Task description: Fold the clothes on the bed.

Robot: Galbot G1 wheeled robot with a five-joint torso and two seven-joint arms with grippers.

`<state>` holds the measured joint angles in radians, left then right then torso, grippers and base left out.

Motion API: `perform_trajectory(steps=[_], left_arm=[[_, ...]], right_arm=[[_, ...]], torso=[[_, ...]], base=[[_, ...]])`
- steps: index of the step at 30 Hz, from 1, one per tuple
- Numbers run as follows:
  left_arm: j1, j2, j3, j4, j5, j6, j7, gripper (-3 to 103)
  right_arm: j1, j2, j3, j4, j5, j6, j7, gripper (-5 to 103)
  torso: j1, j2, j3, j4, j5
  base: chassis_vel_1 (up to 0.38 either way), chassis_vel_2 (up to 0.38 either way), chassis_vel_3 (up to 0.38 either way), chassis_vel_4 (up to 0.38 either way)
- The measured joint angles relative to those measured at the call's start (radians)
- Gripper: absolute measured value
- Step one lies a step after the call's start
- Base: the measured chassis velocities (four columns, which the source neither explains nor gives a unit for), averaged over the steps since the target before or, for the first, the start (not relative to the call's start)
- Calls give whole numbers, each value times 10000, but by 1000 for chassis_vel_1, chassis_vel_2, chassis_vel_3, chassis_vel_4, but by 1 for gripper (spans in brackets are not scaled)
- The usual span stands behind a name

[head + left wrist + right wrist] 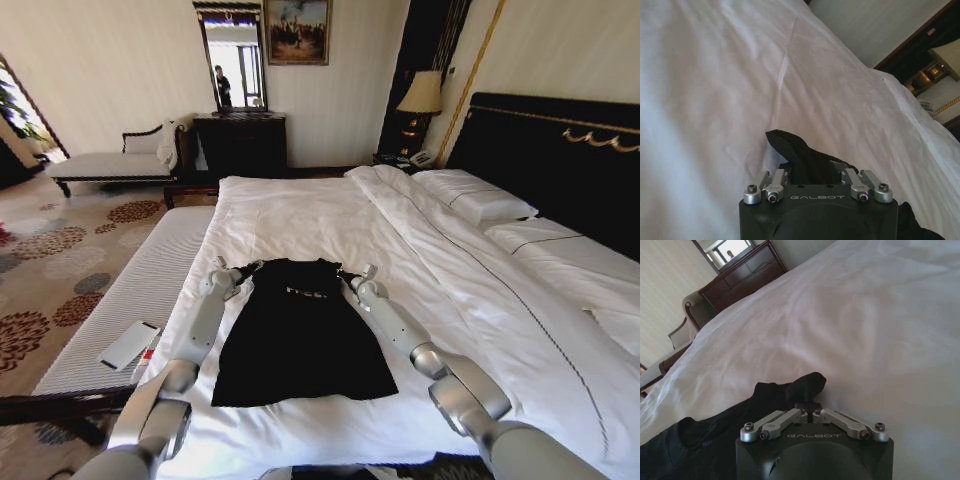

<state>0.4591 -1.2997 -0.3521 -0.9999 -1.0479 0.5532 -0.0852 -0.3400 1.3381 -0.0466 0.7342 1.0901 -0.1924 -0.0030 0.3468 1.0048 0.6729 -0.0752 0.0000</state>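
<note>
The clothes, one black T-shirt (300, 335), lie flat near the foot of the bed (470, 300), collar toward the pillows. My left gripper (243, 268) sits at the shirt's left shoulder corner. In the left wrist view a thick bunch of black fabric (800, 157) stands up between the fingers of the left gripper (812, 172), which are still closing on it. My right gripper (347, 274) is at the right shoulder corner. In the right wrist view the right gripper (811, 412) has its fingers pinched together on a raised tuft of fabric (805, 387).
White duvet spreads around the shirt. Pillows (480, 200) and the dark headboard (560, 150) lie to the right. A white bench (140, 290) with a flat white device (128, 344) runs along the bed's left side. A dresser (240, 140) and chaise (110, 165) stand at the far wall.
</note>
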Motion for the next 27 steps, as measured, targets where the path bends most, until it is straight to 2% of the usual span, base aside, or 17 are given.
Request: perform_trajectory(steps=[3, 7, 9, 10, 17, 22, 24, 25, 26, 27], left_arm=[[8, 27, 1, 6, 4, -9, 3, 36], [34, 14, -5, 55, 58, -21, 26, 15], [34, 14, -5, 55, 58, -21, 26, 15], [42, -17, -8, 86, 118, -59, 70, 4], [9, 32, 8, 77, 196, -221, 158, 0], [163, 577, 71, -788, -441, -282, 141, 0], [834, 1513, 158, -2191, -1304, -282, -22, 0], [1051, 1744, 160, -2596, -1544, -282, -54, 0], [1051, 1744, 160, -2596, -1544, -282, -54, 0], [1365, 2040, 130, -3173, -1830, -282, -66, 0]], right_arm=[[34, 6, -12, -28, -16, 8, -12, 0], [71, 35, -20, -114, -100, 39, -80, 0], [71, 35, -20, -114, -100, 39, -80, 0], [67, 46, -19, -122, -137, 75, -175, 0], [38, -2, 6, -48, -111, 192, -346, 0], [-263, -387, 53, 1137, 726, 350, -363, 0], [-909, -1326, 62, 2772, 1467, 425, -184, 0], [-1102, -1684, 74, 3187, 1634, 425, -106, 0], [-1102, -1684, 74, 3187, 1634, 425, -106, 0], [-1350, -2184, 120, 3736, 1839, 424, 11, 0]], torso=[[0, 0, 0, 0, 0], [0, 0, 0, -2, 0], [0, 0, 0, -2, 0], [0, 0, 0, -1, 0], [0, 0, 0, -3, 0], [1, 0, 0, -4, 0], [0, -1, 0, 6, 4], [1, -1, 0, 10, 5], [1, -1, 0, 10, 5], [0, 0, 0, 8, 3]], base=[[0, 0, 0, 0], [0, 0, 0, 0], [0, 0, 0, 0], [0, 0, 0, 0], [0, 0, 0, 0], [0, 0, 0, 0], [0, 0, 0, 0], [0, 0, 0, 0], [0, 0, 0, 0], [0, 0, 0, 0]])
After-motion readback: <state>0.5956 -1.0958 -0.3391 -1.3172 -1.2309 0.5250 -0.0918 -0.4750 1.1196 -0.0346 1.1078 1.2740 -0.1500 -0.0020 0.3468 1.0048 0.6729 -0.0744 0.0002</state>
